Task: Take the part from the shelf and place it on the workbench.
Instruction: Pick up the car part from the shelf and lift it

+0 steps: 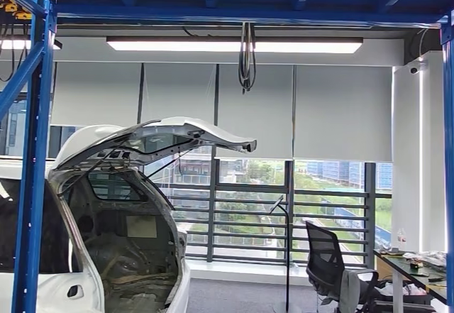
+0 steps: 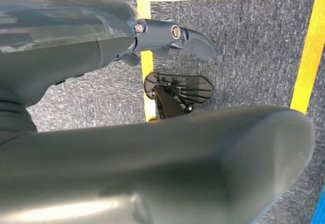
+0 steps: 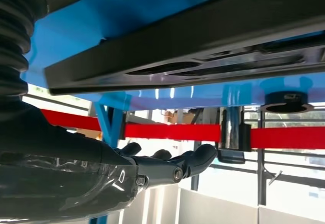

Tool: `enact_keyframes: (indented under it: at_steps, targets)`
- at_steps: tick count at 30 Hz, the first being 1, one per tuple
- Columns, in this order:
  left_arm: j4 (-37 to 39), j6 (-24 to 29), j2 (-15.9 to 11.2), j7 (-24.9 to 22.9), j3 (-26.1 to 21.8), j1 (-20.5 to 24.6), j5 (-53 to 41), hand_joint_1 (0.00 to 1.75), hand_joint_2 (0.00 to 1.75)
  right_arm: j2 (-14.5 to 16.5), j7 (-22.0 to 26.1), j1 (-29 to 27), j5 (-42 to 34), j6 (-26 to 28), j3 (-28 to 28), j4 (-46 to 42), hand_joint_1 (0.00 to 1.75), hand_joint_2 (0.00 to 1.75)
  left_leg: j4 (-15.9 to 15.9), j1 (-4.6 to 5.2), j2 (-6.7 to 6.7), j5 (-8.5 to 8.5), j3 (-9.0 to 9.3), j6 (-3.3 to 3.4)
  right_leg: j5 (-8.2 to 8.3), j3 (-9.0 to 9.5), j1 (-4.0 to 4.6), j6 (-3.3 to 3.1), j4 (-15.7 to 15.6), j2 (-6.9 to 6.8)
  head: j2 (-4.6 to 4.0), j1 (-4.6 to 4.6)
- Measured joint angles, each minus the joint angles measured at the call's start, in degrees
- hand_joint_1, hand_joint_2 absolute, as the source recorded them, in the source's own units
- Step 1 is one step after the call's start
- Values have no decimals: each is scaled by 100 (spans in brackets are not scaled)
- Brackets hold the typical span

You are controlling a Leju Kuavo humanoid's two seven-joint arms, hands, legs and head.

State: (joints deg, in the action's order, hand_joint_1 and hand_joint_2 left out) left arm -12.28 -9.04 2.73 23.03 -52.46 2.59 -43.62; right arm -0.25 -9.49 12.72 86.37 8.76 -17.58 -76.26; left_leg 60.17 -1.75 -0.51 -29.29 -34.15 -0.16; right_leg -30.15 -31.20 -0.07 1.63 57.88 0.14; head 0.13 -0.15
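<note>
A long black part (image 3: 184,51) lies along a blue shelf surface (image 3: 126,18) in the right wrist view. My right hand (image 3: 153,165) reaches alongside it with dark fingers (image 3: 191,160) stretched out; a gap separates them from the part and they hold nothing. My left hand (image 2: 161,107) hangs over grey carpet, its finger (image 2: 172,33) and thick thumb (image 2: 215,148) spread apart with nothing between them. A workbench (image 1: 415,267) with small items stands at the far right of the head view.
Blue shelf uprights (image 1: 33,164) frame the left and right of the head view. A white car (image 1: 107,242) with its tailgate raised stands at the left. A black office chair (image 1: 326,263) sits by the workbench. Yellow floor tape (image 2: 306,56) marks the carpet. A red barrier belt (image 3: 172,131) runs behind the shelf.
</note>
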Motion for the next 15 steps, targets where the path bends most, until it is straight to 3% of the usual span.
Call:
enact_keyframes:
  at_steps: [15]
  targets:
    - [0,-57,2,57,0,104,-239,0,0,561,335,1238,-196,113,-326,1858,0,175,0,-1,5,4,17,-6,0,7,1,-1,11,9,0,0]
